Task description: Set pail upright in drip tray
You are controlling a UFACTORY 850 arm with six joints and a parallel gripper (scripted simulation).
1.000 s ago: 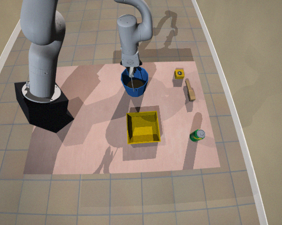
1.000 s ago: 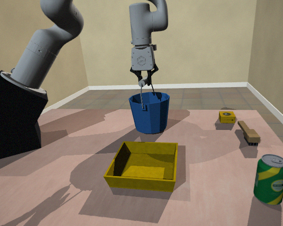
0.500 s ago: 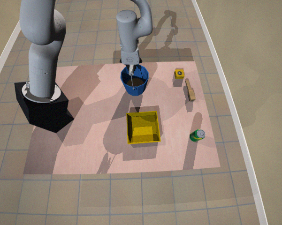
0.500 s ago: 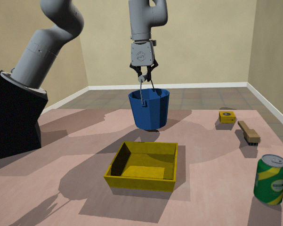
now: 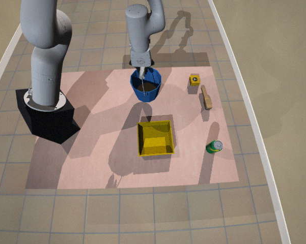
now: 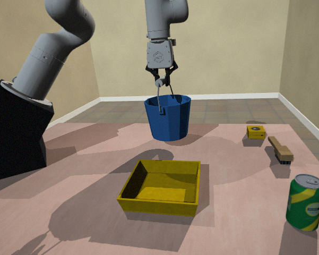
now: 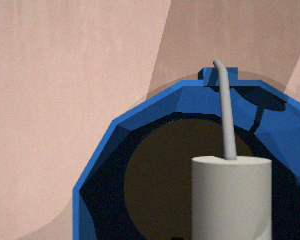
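A blue pail (image 5: 145, 86) (image 6: 167, 118) (image 7: 105, 160) hangs upright from its grey wire handle, lifted clear of the pink mat. My gripper (image 5: 141, 74) (image 6: 161, 81) is shut on the handle's pale cylindrical grip (image 7: 231, 197) above the pail's mouth. The pail's inside bottom looks brown. The yellow drip tray (image 5: 140, 136) (image 6: 156, 207) stands empty on the mat, nearer the front than the pail and apart from it. The fingertips are hidden in the wrist view.
A small yellow box (image 5: 194, 80) (image 6: 255, 132) and a wooden brush (image 5: 206, 97) (image 6: 281, 151) lie to the right at the back. A green can (image 5: 214, 146) (image 6: 305, 202) stands at the front right. The arm's black base (image 5: 46, 115) (image 6: 14, 132) is on the left.
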